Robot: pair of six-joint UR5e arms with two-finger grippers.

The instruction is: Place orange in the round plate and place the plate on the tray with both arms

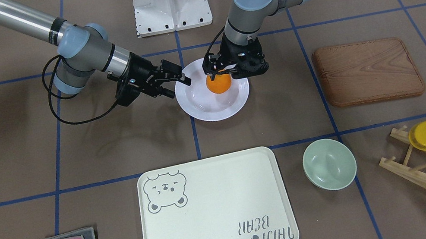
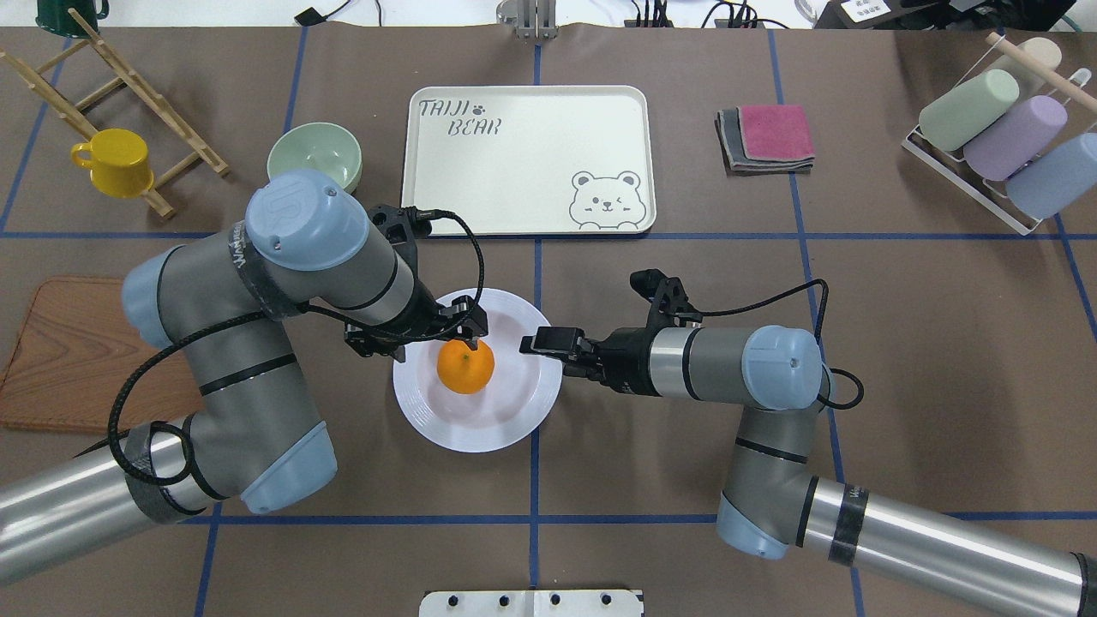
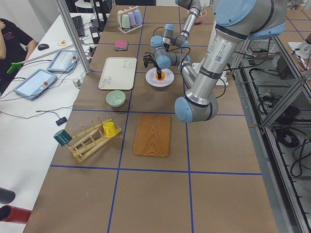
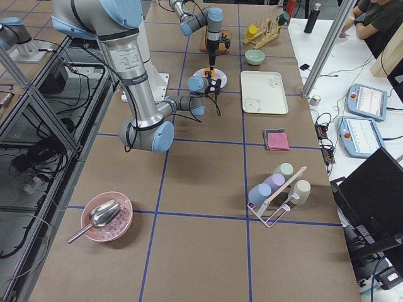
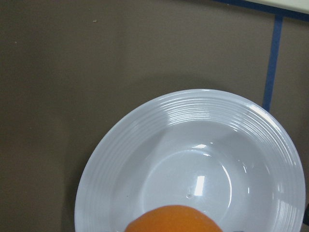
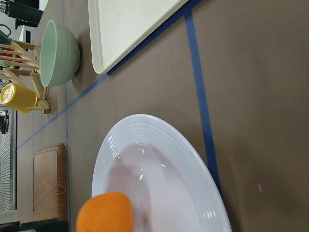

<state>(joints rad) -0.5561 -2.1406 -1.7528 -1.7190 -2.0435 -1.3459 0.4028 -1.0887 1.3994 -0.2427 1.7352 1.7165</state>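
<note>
A: Between the left gripper's (image 1: 222, 75) black fingers, open around its top: small round bright orange (image 1: 219, 86), directly over the sunken centre of the glossy white ridged round plate (image 1: 202, 110). Touching it?

B: Hard to tell. Spread wide at the plate's rim, on its own side: right gripper (image 1: 177, 87). Farther out, well apart: large cream rectangular plastic tray (image 1: 212, 216).

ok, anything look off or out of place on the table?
Nothing stands out. The orange is within the round plate rim, between the left gripper jaws. The plate looks whole and level, and the tray lies flat. No spills or damage visible.
</note>
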